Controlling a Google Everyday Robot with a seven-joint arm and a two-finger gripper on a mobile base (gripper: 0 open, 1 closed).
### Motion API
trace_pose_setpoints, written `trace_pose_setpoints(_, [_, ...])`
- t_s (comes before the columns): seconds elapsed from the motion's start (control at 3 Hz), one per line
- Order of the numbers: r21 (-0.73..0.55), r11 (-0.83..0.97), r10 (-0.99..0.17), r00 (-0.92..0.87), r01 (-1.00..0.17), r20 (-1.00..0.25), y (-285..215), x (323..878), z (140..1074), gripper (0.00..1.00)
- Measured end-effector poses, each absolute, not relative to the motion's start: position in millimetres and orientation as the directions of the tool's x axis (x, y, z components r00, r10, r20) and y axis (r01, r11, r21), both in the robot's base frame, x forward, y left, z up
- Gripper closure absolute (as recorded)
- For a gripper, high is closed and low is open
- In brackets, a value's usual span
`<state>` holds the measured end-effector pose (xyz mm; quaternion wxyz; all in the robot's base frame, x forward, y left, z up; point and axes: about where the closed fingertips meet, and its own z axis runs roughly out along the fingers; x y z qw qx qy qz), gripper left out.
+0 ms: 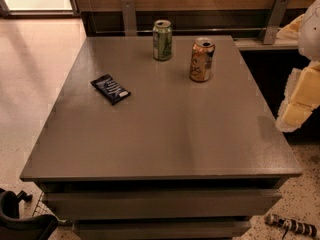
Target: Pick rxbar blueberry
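The rxbar blueberry (110,89) is a flat dark navy wrapper with faint white lettering. It lies flat and askew on the left part of the grey table (165,134). My arm comes in at the right edge of the view as pale, yellow-lit segments. Its lower end, the gripper (294,115), hangs beside the table's right edge, far to the right of the bar and touching nothing.
A green can (162,40) stands upright at the table's back centre. An orange-gold can (202,59) stands to its right. A wooden wall with metal brackets runs behind. A dark object (20,219) sits on the floor at bottom left and a striped item (292,226) at bottom right.
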<state>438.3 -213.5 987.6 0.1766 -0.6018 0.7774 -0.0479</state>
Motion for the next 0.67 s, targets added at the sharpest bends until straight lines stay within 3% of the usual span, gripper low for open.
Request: trace_pose_setpoints(0.67, [-0.299, 0.323, -0.939, -0.265, -0.898, -0.220, -202.9, 447.1, 981.1, 0.00])
